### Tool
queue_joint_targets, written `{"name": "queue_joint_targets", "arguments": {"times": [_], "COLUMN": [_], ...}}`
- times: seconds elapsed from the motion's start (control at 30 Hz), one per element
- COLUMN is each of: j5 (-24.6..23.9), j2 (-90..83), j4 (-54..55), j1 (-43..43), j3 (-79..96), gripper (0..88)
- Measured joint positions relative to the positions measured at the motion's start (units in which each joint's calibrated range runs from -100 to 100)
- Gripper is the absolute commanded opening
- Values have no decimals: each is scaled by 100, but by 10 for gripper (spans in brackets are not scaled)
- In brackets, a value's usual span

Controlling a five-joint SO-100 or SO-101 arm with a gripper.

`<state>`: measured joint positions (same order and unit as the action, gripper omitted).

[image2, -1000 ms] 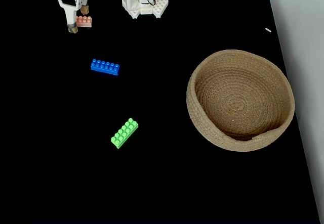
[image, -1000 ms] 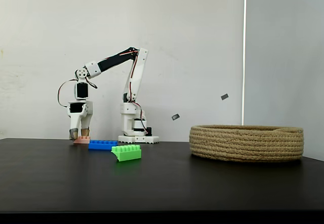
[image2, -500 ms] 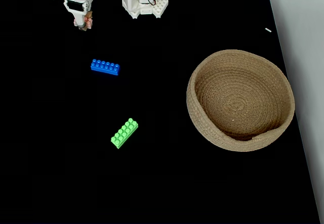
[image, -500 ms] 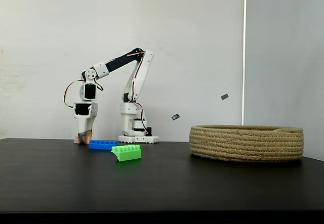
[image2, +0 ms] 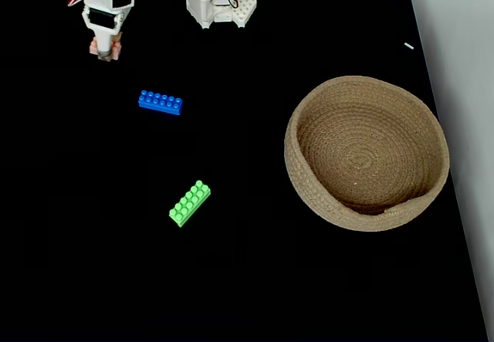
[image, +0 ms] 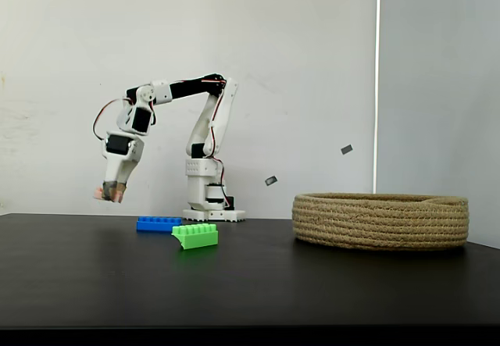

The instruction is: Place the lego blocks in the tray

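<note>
Gripper (image: 110, 195) is off the table, fingers clamped on the pale pink-orange brick (image: 100, 194); side-on fixed view shows the brick held clear above the black tabletop (image: 250, 283), gripper tilted, tips pointing down and a bit left. In the top-down fixed view the same gripper (image2: 104, 51) sits near the top-left corner, pink brick (image2: 103, 49) poking out between the fingers (only a sliver visible, orientation hard to read).

Arm is white with a black upper link, base (image: 209, 205) at the back of the table; from above the base (image2: 220, 2) is at the top edge, right of the gripper.

Blue brick (image2: 160, 102) lies flat on the table, long side roughly left-right, well below the gripper in the top-down view. Side view puts the blue brick (image: 158, 223) just in front of the base, studs up.

Green brick (image2: 190, 203) lies diagonal, further toward the camera-near edge, apart from the blue one. In the side view the green brick (image: 195, 236) overlaps the blue one's right end but they're not touching per the top-down view.

Tray (image2: 432, 203), the coiled rope basket, is on the right half of the table, well apart from all three bricks, nothing inside it. Side view: tray (image: 380, 221) sits flat, low wall, right of the arm
</note>
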<state>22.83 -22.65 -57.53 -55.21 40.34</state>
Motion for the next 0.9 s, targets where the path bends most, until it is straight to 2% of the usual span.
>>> {"name": "queue_joint_targets", "arguments": {"times": [0.23,0.57,0.77,0.9], "j5": [-737,-1822,-2408,-2681], "j2": [25,-687,-704,-696], "j4": [-16,130,414,999], "j1": [1287,4210,5554,6336], "j3": [-1281,-1290,-1290,-1087], "gripper": [1,2,2,2]}}
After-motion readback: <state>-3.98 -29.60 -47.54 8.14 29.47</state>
